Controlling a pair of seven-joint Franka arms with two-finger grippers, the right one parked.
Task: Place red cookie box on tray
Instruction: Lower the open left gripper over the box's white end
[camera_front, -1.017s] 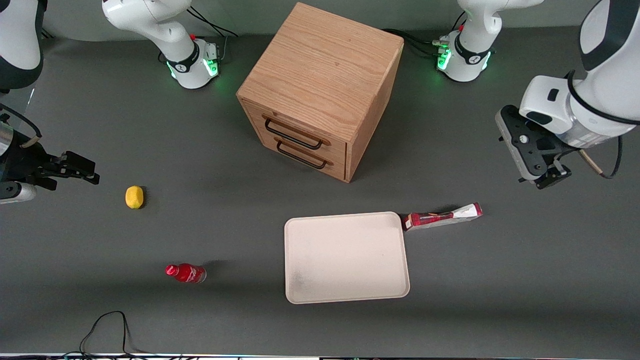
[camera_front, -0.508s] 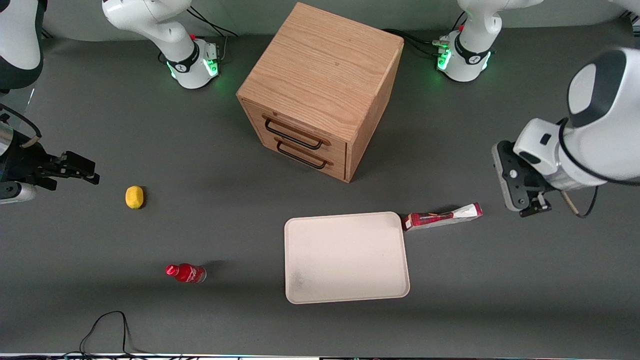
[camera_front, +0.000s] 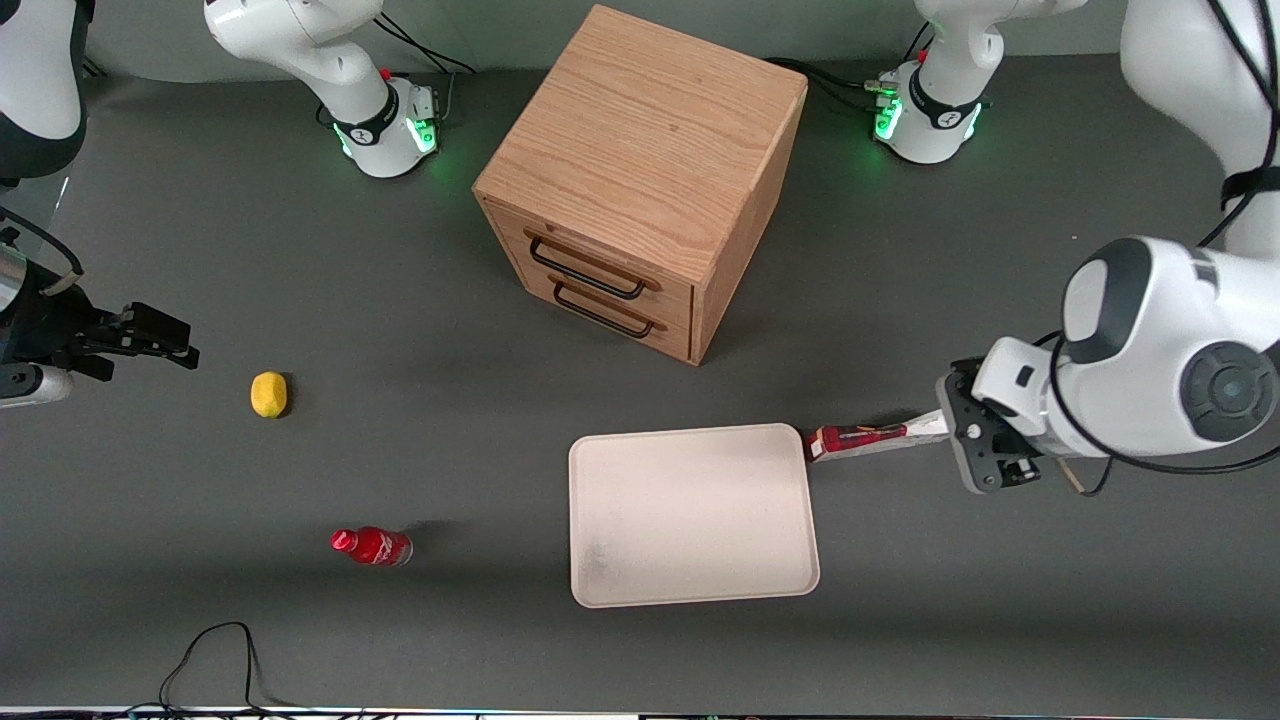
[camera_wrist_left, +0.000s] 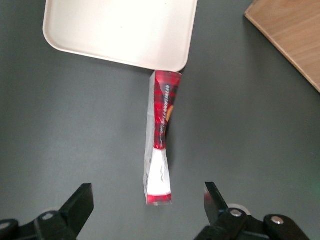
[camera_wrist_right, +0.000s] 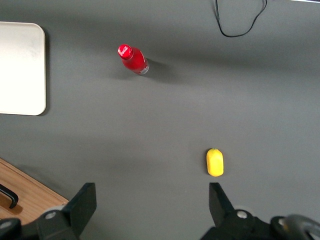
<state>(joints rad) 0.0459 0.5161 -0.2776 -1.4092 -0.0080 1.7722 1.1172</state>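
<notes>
the red cookie box (camera_wrist_left: 159, 140) looks like shiny printed paper card. the tray (camera_front: 690, 515) is smooth, dull cream plastic. the gripper (camera_wrist_left: 149, 210), above the box's white end, has spread black matt plastic fingers (camera_wrist_left: 80, 206). the drawer cabinet (camera_front: 640, 180) is grainy wood.

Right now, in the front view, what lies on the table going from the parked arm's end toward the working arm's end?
Lemon → red bottle → wooden drawer cabinet → tray → red cookie box → gripper, over the box's white end, fingers open.
</notes>
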